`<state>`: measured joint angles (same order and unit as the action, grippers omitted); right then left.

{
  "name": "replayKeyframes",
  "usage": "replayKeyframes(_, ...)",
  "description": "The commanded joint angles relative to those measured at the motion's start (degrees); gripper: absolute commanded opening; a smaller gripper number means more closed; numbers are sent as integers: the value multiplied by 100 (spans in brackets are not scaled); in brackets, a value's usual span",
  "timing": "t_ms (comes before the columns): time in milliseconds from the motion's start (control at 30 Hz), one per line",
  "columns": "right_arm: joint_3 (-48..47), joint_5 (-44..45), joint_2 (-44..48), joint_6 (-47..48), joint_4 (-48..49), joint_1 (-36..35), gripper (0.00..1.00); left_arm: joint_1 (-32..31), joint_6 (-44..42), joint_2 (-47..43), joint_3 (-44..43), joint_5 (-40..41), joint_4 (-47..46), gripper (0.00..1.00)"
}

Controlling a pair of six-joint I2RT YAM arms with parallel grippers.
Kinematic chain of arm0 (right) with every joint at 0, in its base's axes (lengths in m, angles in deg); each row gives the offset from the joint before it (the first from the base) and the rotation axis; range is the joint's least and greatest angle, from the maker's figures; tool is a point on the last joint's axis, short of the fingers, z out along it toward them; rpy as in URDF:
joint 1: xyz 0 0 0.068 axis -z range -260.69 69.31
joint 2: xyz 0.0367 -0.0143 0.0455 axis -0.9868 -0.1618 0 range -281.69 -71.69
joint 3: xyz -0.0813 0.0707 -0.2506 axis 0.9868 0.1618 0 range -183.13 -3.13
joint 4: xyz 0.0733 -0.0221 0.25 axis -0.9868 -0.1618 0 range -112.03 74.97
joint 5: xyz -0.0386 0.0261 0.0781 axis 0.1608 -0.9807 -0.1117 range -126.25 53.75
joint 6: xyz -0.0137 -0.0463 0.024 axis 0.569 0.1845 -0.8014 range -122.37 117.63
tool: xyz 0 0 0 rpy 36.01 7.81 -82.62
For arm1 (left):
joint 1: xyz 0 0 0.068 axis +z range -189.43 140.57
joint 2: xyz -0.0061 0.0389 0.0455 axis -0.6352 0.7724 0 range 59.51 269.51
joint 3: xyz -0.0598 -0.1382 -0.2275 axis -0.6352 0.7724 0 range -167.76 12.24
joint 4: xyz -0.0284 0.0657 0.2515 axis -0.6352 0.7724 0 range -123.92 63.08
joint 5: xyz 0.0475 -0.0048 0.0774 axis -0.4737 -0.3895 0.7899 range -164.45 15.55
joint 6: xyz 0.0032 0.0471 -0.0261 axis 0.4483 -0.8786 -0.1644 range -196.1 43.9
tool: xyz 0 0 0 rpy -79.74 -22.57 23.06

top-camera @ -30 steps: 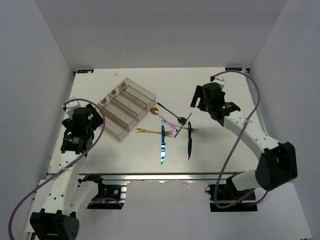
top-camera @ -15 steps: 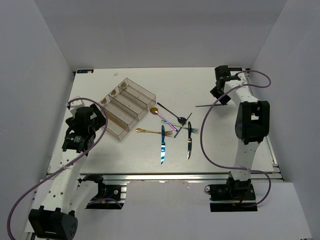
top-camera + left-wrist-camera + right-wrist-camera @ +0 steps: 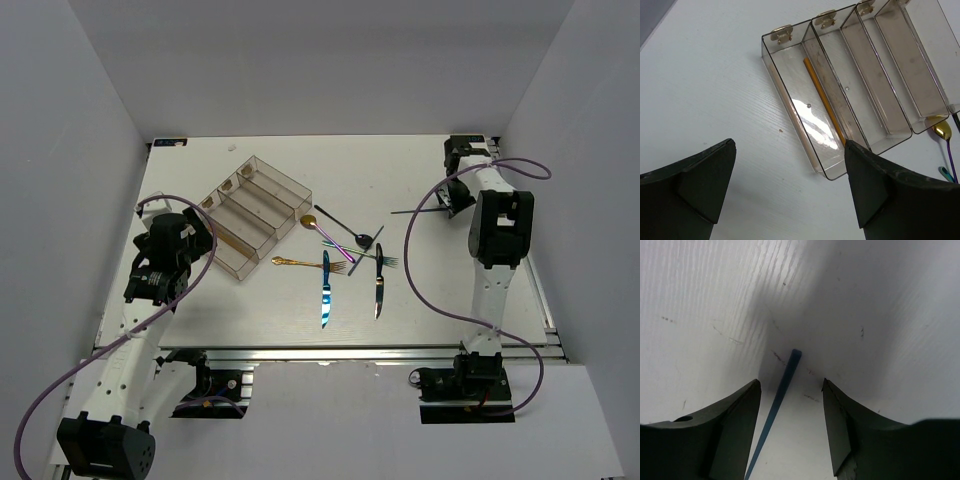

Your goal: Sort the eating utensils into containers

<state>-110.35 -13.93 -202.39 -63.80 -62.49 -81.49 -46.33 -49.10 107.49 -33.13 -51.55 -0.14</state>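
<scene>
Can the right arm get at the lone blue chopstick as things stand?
Probably yes: the right gripper hangs open with its fingers either side of the blue chopstick, nothing else between.

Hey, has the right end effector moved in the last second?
Yes. The right end effector has swung rightward, farther from the organiser tray, and now sits open around the end of a blue chopstick.

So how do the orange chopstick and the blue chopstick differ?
The orange chopstick lies inside an end compartment of the tray; the blue chopstick lies on the table. The blue one sits between the right gripper's open fingers; the orange one does not. Both are slim, straight sticks.
</scene>
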Motion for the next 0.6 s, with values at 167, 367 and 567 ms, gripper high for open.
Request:
replayKeyframes(167,-44,-149,-202,-405,-272,290,47,-22,-55,-70,-16,-48,-135,98)
replayKeyframes(367,-194,-580,-562,-239,-334,519,32,-31,-46,-140,-8,-13,-135,98)
replayKeyframes(567,-63,-563,-738,-71,-378,572,17,-31,-46,-167,-8,-13,-126,98)
